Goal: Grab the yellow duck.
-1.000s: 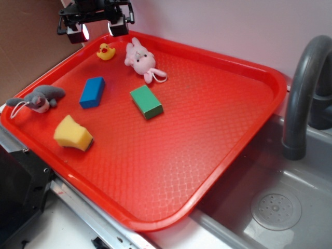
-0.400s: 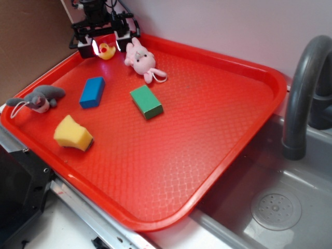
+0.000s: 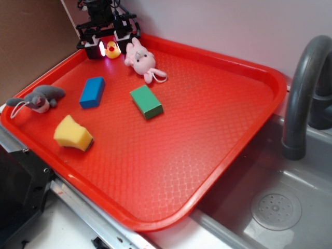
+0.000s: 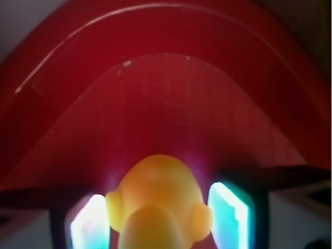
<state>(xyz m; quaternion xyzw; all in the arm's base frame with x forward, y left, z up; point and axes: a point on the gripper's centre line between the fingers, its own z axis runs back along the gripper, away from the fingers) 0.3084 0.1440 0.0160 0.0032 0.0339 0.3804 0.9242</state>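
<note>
The red tray [image 3: 218,78] hadn't shifted. At its far left corner the end effector [image 3: 107,47] had dropped from above, its fingers wide and straddling the yellow duck [image 3: 112,50], so closing looked like the next step.

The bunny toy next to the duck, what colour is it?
Pink. The plush bunny shows best in the exterior view, lying on the red tray beside the yellow duck.
</note>
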